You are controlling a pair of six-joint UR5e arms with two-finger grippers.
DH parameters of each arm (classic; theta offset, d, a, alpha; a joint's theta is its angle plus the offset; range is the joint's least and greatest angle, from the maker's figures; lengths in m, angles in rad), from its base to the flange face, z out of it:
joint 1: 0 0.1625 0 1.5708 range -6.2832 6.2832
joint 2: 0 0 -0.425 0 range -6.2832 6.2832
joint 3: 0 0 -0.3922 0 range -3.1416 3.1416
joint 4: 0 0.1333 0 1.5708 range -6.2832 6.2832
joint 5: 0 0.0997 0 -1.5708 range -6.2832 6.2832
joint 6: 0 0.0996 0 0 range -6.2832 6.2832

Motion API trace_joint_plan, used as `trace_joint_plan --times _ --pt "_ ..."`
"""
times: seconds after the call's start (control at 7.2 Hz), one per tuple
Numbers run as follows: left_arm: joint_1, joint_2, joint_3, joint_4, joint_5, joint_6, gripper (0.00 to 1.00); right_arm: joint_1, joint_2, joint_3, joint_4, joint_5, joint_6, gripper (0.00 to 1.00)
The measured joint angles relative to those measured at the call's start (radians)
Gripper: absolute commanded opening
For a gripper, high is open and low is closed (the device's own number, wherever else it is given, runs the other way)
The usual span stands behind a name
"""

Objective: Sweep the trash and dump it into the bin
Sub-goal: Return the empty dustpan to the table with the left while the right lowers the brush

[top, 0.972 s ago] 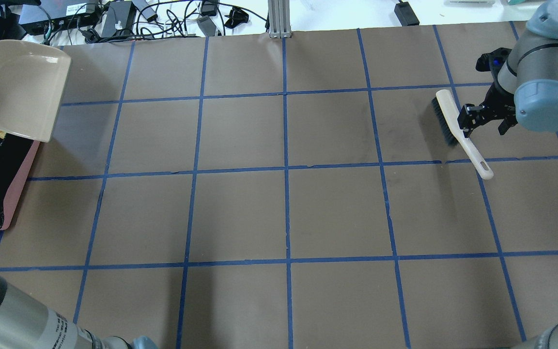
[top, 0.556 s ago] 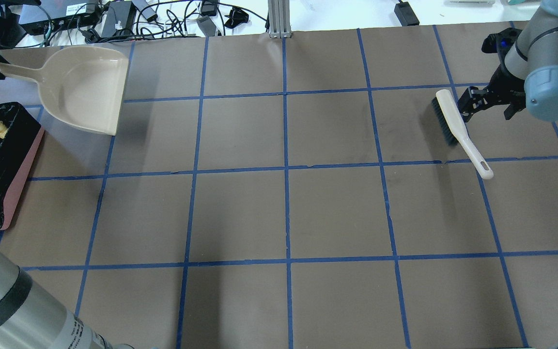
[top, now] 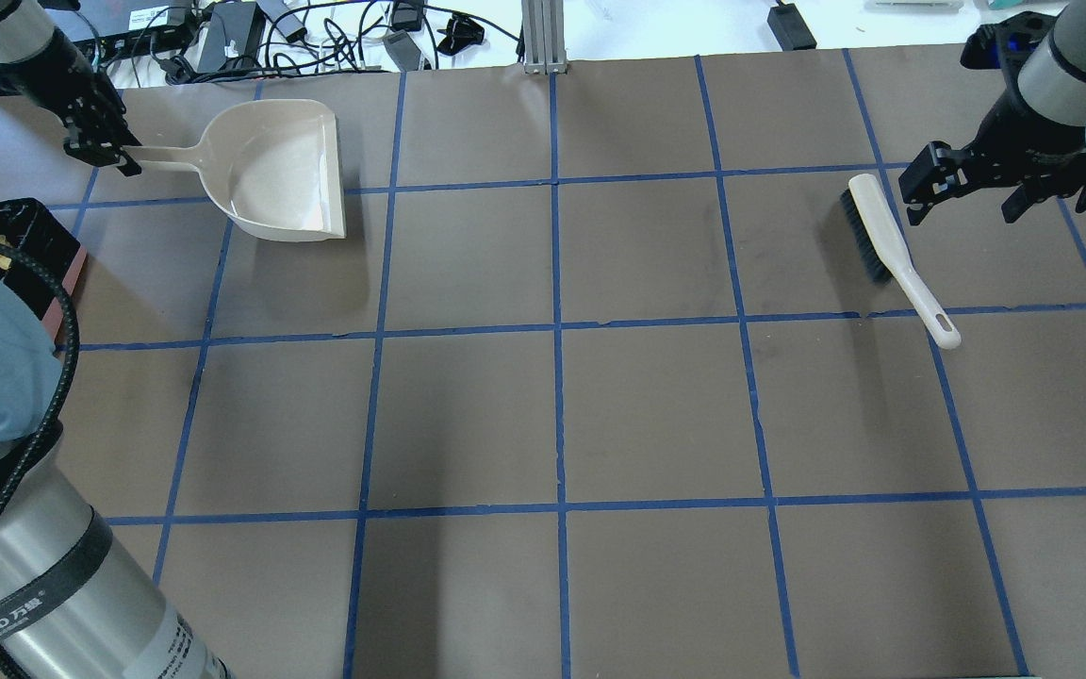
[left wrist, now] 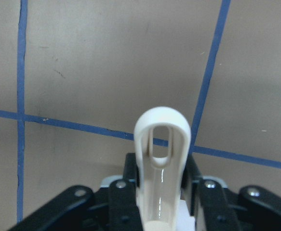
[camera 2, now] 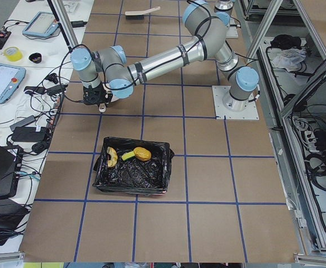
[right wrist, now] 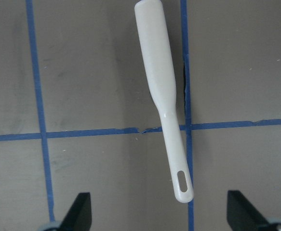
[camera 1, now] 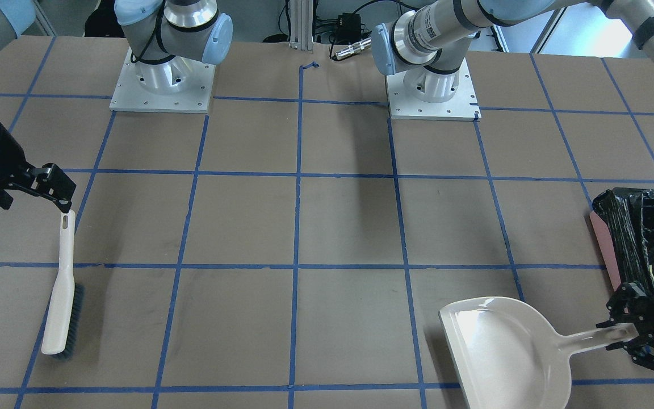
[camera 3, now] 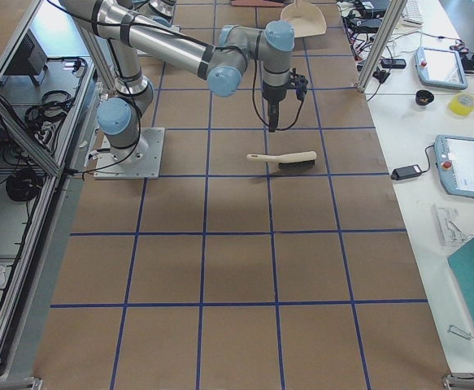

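Trash (camera 2: pixel 142 153) inside bin (camera 2: pixel 104 173), near left claw (top: pixel 119 156) clenched on dustpan (top: pixel 279 174) handle; right claw (top: pixel 965 193) released, far off over brush (top: pixel 887 240).

Overhead faces front view across shared table (top: pixel 647 405), side views high, wrist views close.

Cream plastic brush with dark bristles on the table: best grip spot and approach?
Grip the slim handle midway, from straight above, closing across its narrow width. The cream plastic brush lies flat with bristles to one side; the open right hand is nearest.
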Motion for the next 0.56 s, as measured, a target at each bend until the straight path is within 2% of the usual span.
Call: trace_joint_plan --times 0.56 --pt "-0.054 0.027 -0.090 0.005 0.010 0.141 0.00 0.093 -0.134 -0.003 0.128 0.024 0.084 1.00"
